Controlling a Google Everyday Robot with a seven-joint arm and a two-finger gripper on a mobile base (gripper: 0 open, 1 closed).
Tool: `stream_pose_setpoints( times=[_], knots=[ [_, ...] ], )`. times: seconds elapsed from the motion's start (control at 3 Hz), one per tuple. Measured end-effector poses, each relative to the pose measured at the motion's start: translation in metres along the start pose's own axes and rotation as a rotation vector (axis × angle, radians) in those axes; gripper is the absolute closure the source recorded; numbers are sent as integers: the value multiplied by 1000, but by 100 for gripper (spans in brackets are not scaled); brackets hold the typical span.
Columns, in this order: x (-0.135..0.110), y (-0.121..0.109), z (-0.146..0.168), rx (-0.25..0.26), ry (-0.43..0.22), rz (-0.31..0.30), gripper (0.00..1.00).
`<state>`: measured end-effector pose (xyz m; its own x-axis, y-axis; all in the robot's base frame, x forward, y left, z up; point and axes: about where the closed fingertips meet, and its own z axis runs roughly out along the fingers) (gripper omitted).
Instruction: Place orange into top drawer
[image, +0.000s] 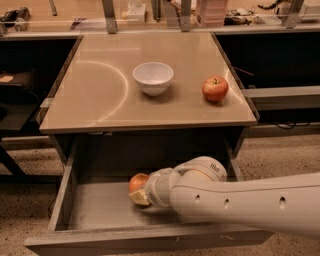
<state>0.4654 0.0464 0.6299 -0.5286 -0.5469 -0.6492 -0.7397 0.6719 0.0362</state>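
Note:
The orange (137, 182) is inside the open top drawer (100, 207), low over its grey floor near the middle. My gripper (141, 194) reaches into the drawer from the right on the white arm (240, 202) and is at the orange, whose right and lower sides are covered by it. The fingers are mostly hidden behind the wrist and the fruit. The drawer is pulled out wide below the table top.
On the tan table top (100, 95) stand a white bowl (153, 77) in the middle and a red-yellow apple (215, 89) at the right. Dark shelves flank the table on both sides. Speckled floor lies around the drawer.

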Motion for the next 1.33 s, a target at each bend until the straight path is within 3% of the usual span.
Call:
stream_pose_setpoints(
  times=[0.33,0.67,1.33],
  knots=[
    [3,10,15,-42,8,23,100],
    [2,10,15,-42,8,23,81],
    [2,10,15,-42,8,23,35]
  ],
)
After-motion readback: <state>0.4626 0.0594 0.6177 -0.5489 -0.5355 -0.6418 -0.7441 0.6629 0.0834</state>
